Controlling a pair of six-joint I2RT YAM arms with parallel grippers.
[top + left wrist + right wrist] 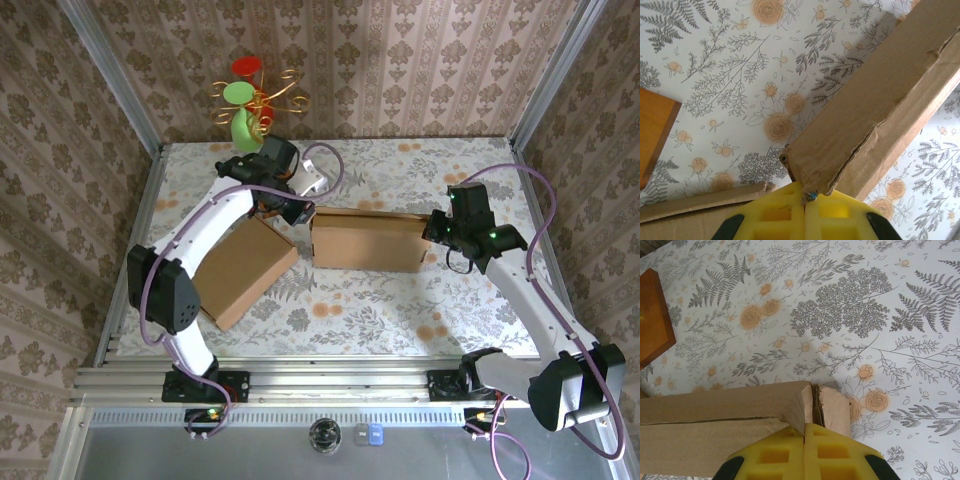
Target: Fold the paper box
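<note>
The paper box is a long brown cardboard shape lying across the middle of the table. My left gripper is at its left end. In the left wrist view the yellow fingers are pressed together, with a torn corner of the paper box pinched at their tips, where my left gripper meets it. My right gripper is at the box's right end. There the right gripper is shut on the corner edge of the paper box, beside a folded end flap.
A flat orange-brown cardboard panel lies left of the box, under the left arm. A green and red ornament with gold wire curls stands at the back edge. Patterned walls and metal rails close in the flowered table.
</note>
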